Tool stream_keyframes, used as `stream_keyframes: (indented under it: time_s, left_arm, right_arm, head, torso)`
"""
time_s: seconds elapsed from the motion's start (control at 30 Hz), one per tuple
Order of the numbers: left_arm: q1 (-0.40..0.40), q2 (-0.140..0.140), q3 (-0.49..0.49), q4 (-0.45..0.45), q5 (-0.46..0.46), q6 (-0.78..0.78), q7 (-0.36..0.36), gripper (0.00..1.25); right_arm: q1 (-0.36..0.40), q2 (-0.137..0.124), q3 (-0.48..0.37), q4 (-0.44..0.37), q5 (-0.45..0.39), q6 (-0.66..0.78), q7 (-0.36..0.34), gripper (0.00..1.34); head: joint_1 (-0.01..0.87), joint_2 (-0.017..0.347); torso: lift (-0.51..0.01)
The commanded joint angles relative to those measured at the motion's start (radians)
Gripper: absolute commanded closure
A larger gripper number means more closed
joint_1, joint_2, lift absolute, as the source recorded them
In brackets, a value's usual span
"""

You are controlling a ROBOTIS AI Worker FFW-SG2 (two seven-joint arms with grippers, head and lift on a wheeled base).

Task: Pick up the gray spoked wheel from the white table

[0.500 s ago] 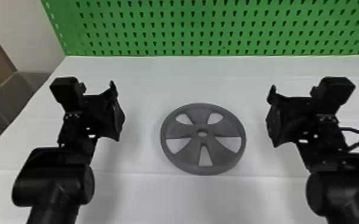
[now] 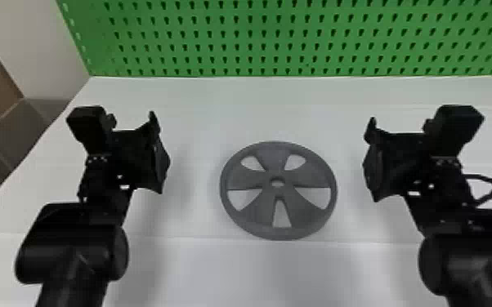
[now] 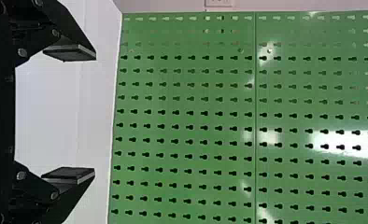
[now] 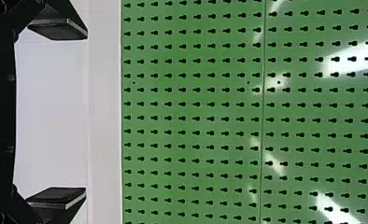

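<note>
Jaws of the left gripper (image 2: 159, 153) stand wide apart and empty, and those of the right gripper (image 2: 370, 158) are also empty, opened somewhat wider. Compared with the earlier head view, I can find no clear change: both grippers keep their places, and the gray spoked wheel (image 2: 253, 208) has stayed where it was. It lies flat on the white table (image 2: 216, 110), between the two grippers and apart from both. Hard to make out in the head view are the fingers, because their black mixes with the black of the gripper bodies (the wrist views make their gap much clearer). The left arm (image 2: 71, 249) is cut off by the bottom edge, the right arm (image 2: 470, 261) by the bottom and side edges, and the green pegboard (image 2: 269, 38) runs out at the top.
</note>
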Motion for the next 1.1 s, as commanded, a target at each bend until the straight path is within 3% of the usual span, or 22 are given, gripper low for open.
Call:
stream_keyframes:
  time_s: [0.0, 0.23, 0.43, 0.73, 1.07]
  left_arm:
    - [0.0, 0.0, 0.0, 0.001, 0.001, 0.0, 0.0, 0.38]
    - [0.002, 0.0, 0.005, 0.001, 0.005, 0.0, 0.0, 0.38]
    - [0.003, 0.0, 0.006, -0.001, 0.014, 0.0, 0.0, 0.38]
    - [0.008, 0.0, 0.014, -0.001, 0.021, 0.0, 0.0, 0.38]
    - [0.006, 0.002, 0.01, 0.001, 0.022, 0.0, 0.0, 0.38]
  right_arm:
    - [-0.001, -0.001, 0.0, -0.001, 0.0, 0.003, 0.0, 0.12]
    - [-0.015, 0.001, 0.003, -0.007, 0.002, 0.03, 0.0, 0.12]
    - [-0.077, 0.001, 0.014, -0.033, -0.023, 0.191, 0.0, 0.11]
    - [-0.244, -0.011, 0.031, -0.043, -0.029, 0.573, 0.0, 0.1]
    - [-0.433, -0.06, 0.064, 0.0, -0.063, 0.877, 0.0, 0.1]
  head:
    - [0.779, 0.095]
    - [0.779, 0.095]
    - [0.779, 0.095]
    - [0.779, 0.095]
    - [0.779, 0.095]
  torso:
    - [-0.091]
    - [-0.091]
    - [-0.091]
    - [-0.091]
    - [-0.091]
